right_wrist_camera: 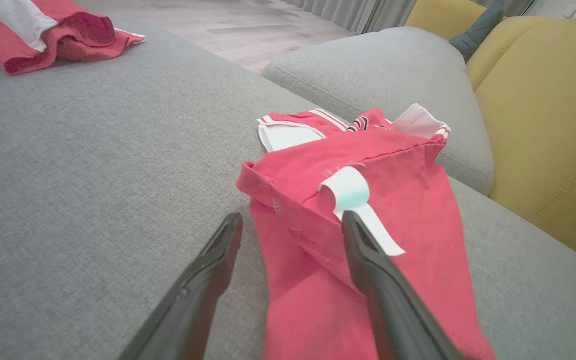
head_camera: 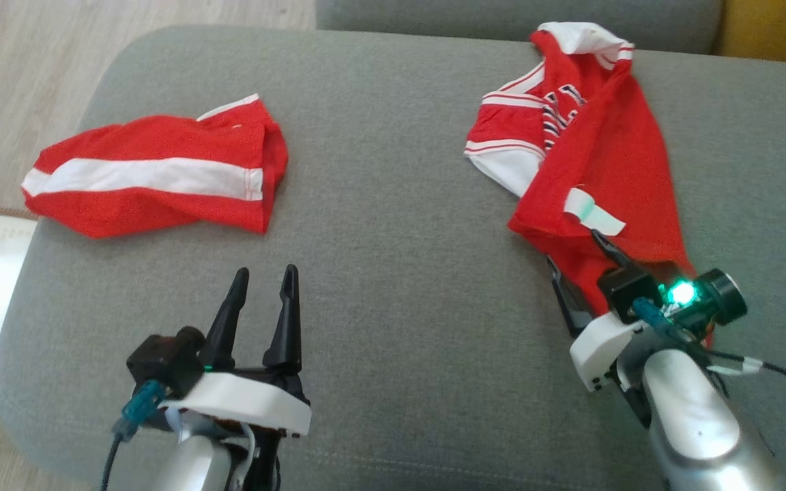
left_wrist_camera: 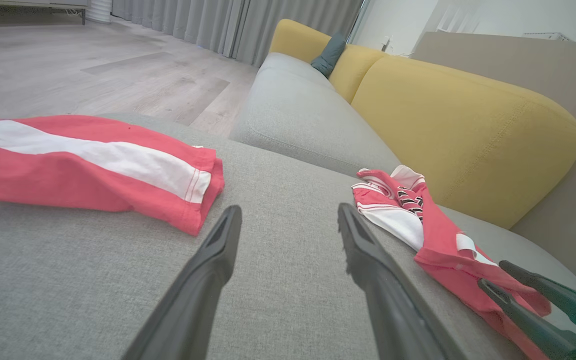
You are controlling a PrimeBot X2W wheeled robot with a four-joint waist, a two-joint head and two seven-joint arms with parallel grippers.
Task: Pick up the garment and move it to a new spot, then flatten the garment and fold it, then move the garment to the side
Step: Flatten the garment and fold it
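The pick-up looks to be the step in hand: the right gripper (head_camera: 574, 251) is released, fingers astride the near edge of the crumpled red jersey (head_camera: 611, 157), which lies on the right of the grey sofa cushion (head_camera: 393, 225). The left gripper (head_camera: 266, 273) hovers released and empty. Next, the right one likely needs to sink and pinch the cloth.

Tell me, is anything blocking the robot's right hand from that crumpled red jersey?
Nothing visible is. The open right hand straddles the near edge of the jersey on the grey cushion; the folded red-and-white garment lies well away to its left.
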